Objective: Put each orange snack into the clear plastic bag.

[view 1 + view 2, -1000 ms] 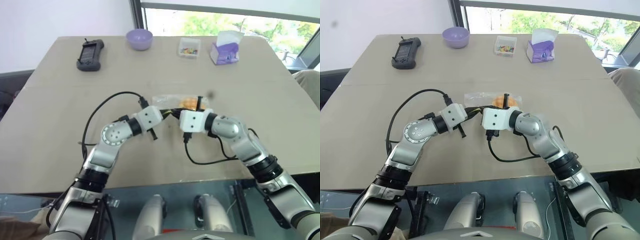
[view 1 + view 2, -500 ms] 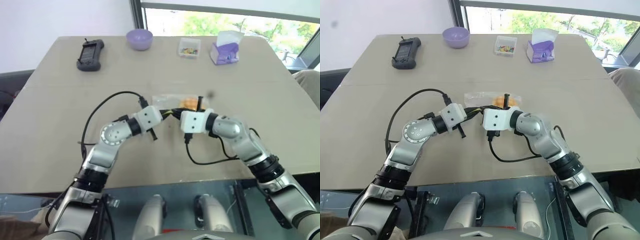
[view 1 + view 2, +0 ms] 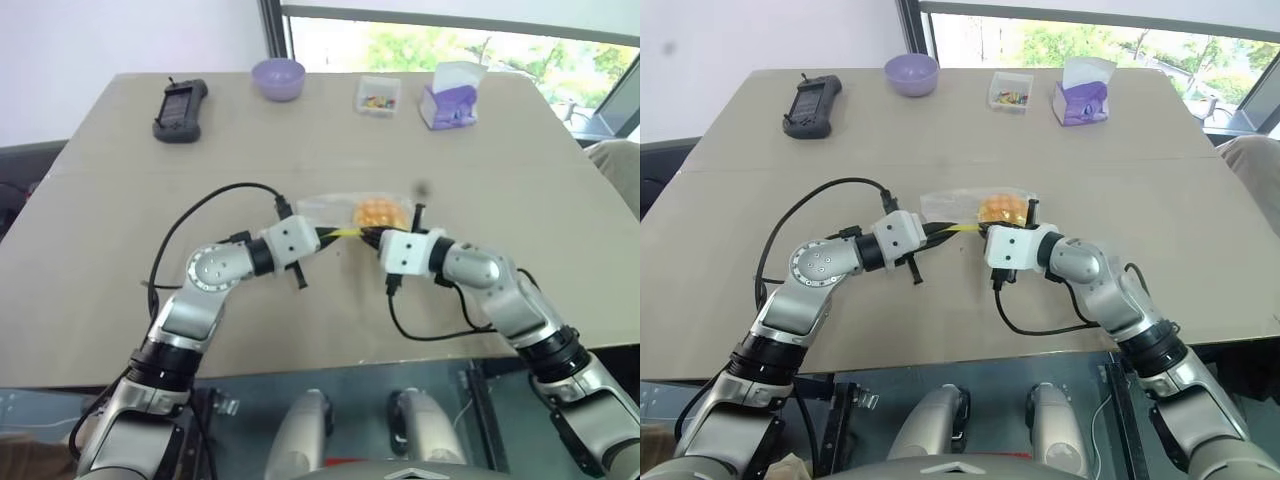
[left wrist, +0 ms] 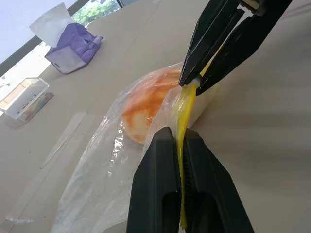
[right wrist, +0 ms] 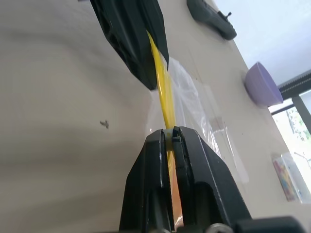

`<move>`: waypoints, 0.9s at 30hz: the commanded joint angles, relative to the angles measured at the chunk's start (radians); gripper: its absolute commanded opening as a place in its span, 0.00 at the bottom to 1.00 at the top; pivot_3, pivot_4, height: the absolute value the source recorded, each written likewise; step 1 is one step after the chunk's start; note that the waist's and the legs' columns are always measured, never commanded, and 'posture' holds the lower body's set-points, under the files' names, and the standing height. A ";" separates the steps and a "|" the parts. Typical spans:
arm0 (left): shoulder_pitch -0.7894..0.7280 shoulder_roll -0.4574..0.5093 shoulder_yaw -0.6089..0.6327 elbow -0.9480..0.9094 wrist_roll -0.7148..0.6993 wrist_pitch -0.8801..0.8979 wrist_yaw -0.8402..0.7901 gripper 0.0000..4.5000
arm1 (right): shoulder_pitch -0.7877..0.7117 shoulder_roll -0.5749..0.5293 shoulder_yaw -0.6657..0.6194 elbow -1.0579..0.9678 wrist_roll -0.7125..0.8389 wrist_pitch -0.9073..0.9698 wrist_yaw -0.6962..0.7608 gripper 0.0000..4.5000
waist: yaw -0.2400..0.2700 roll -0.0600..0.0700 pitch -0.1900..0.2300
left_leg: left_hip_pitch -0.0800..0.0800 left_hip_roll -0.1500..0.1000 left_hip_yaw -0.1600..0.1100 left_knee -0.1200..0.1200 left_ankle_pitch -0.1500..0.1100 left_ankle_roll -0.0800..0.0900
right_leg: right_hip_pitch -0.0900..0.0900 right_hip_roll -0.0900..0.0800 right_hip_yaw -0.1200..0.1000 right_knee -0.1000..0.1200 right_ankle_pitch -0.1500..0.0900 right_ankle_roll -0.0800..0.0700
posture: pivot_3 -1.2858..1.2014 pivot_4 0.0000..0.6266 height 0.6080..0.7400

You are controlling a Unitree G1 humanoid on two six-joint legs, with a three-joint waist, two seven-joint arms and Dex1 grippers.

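The clear plastic bag (image 3: 325, 210) lies at mid-table with its yellow strip (image 4: 183, 109) pulled taut between both grippers. One orange snack (image 3: 378, 213), a round bun with a criss-cross top, sits inside the bag (image 4: 104, 165) near the strip. My left gripper (image 4: 178, 135) is shut on the strip's left end. Close beside it, my right gripper (image 5: 169, 132) is shut on the strip (image 5: 163, 94) partway along. In the head views the left gripper (image 3: 945, 228) and the right gripper (image 3: 983, 229) face each other just in front of the bun (image 3: 1002, 210).
Along the table's far edge stand a black remote (image 3: 180, 110), a purple bowl (image 3: 278, 77), a small clear box of colourful bits (image 3: 378, 95) and a purple-and-white tissue pack (image 3: 452, 100). Black cables loop from both wrists over the near half of the table (image 3: 100, 240).
My right gripper has moved right and slightly down, so more of the yellow strip shows between the grippers. The bun now shows more fully behind the grippers. The left gripper stayed nearly in place.
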 commanded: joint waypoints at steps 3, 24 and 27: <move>0.013 0.029 0.065 -0.048 -0.033 -0.015 0.002 0.00 | 0.032 -0.072 -0.102 0.032 -0.007 0.065 -0.026 0.02 | 0.000 0.000 0.000 | 0.000 0.000 0.000 0.000 0.000 0.000 | 0.000 0.000 0.000 0.000 0.000 0.000 | 0.52 0.24 1.00; 0.037 0.045 0.079 -0.041 -0.046 -0.026 0.015 0.00 | 0.140 -0.179 -0.182 -0.005 0.023 0.086 -0.033 0.02 | 0.000 0.000 0.000 | 0.000 0.000 0.001 0.000 0.000 0.000 | 0.000 0.000 0.000 0.000 0.000 0.000 | 0.52 0.24 1.00; 0.036 0.045 0.079 -0.043 -0.046 -0.025 0.016 0.00 | 0.147 -0.197 -0.193 -0.014 0.029 0.086 -0.027 0.02 | 0.000 0.000 0.000 | 0.000 0.000 0.001 0.000 0.000 0.000 | 0.000 0.000 0.001 0.000 0.000 0.000 | 0.52 0.24 1.00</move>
